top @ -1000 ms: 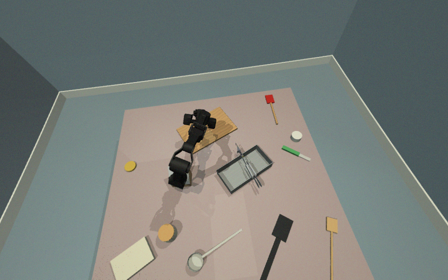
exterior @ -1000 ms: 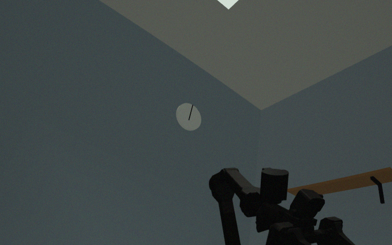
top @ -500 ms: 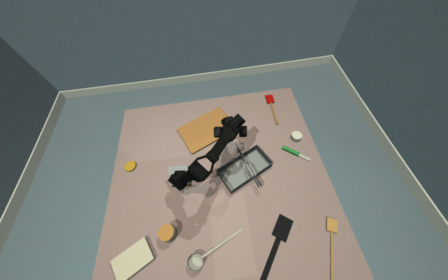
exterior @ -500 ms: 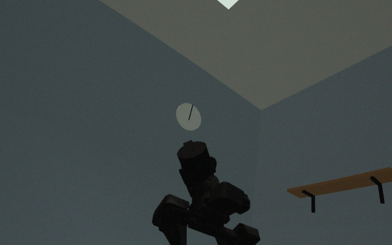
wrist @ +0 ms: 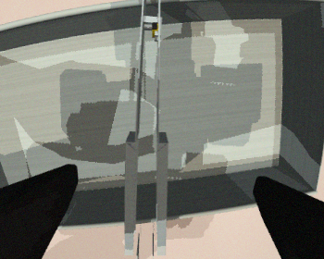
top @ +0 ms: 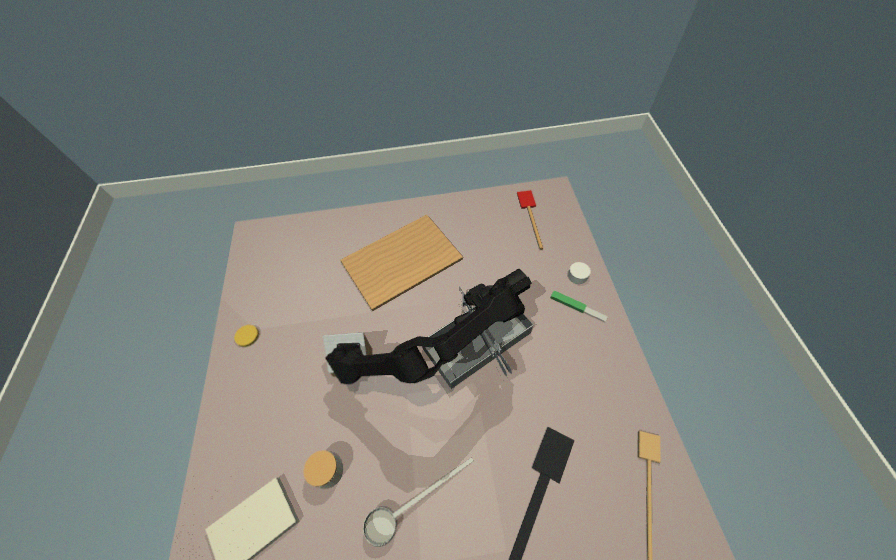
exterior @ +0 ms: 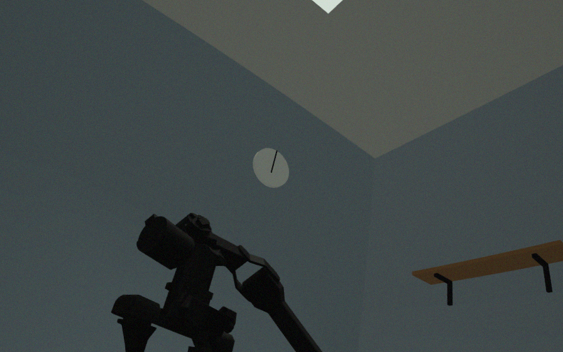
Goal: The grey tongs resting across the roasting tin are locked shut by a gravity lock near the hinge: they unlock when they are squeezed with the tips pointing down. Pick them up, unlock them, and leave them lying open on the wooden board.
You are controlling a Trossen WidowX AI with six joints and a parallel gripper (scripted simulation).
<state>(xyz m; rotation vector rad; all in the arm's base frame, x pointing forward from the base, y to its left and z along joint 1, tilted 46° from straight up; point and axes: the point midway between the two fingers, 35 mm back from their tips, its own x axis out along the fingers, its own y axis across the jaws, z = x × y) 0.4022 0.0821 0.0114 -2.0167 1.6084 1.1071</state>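
The grey tongs (top: 501,359) (wrist: 130,185) rest across the roasting tin (top: 481,366) (wrist: 305,92), their two arms close together and parallel. In the wrist view their wide ends are near the bottom and the narrow part runs up to the hinge area at the top. My gripper (wrist: 168,179) is open and empty above the tin, one finger on each side of the tongs, touching neither. The arm hides part of the tongs and tin in the top view. The wooden board (top: 403,260) lies flat, with nothing on it, behind the tin and to its left.
A green-handled tool (top: 568,301), a white round pot (top: 579,271) and a red-headed spatula (top: 526,199) lie to the right and back. A black spatula (top: 552,455), a ladle-like tool (top: 380,525) and an orange-topped jar (top: 321,468) are nearer the front.
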